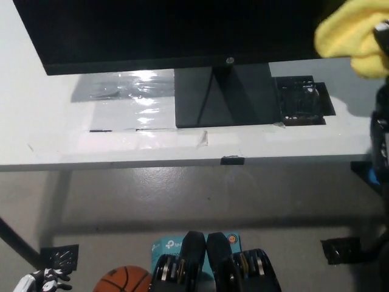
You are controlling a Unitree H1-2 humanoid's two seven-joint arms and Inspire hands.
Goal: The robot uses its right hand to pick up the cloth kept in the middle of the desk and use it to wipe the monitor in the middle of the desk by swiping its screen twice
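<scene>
Two hands: mine, one busy at the right edge of the head view, one idle at the bottom left.
Right hand: my black right hand (383, 30) shows only as a sliver at the far right edge, up at the level of the screen; most of it is cut off by the frame.
Right hand's hold: my fingers look clamped onto the yellow cloth (352, 36), though so little of the hand is in view that I judge this mainly from the cloth hanging bunched in the air against it.
Cloth: bright yellow, crumpled into a thick wad, at the upper right, over the right end of the monitor (170, 30) and its lower right corner.
Contact with the screen: I cannot tell from this steep angle whether the cloth presses on the glass or sits just off it.
Monitor: black, wide, filling the top of the picture, standing on a dark stand (222, 97) in the middle of the desk (61, 134).
Desk: white, with a shiny clear patch left of the stand and strips of pale tape near the front edge.
Dark mat: a black patterned square (304, 100) just right of the stand, flat on the desk.
Left hand: my white left hand (42, 283) rests low at the bottom left corner, off the desk, its dark-tipped fingers apart and holding nothing.
Floor: grey, with an orange basketball (124, 281) near my left hand.
</scene>
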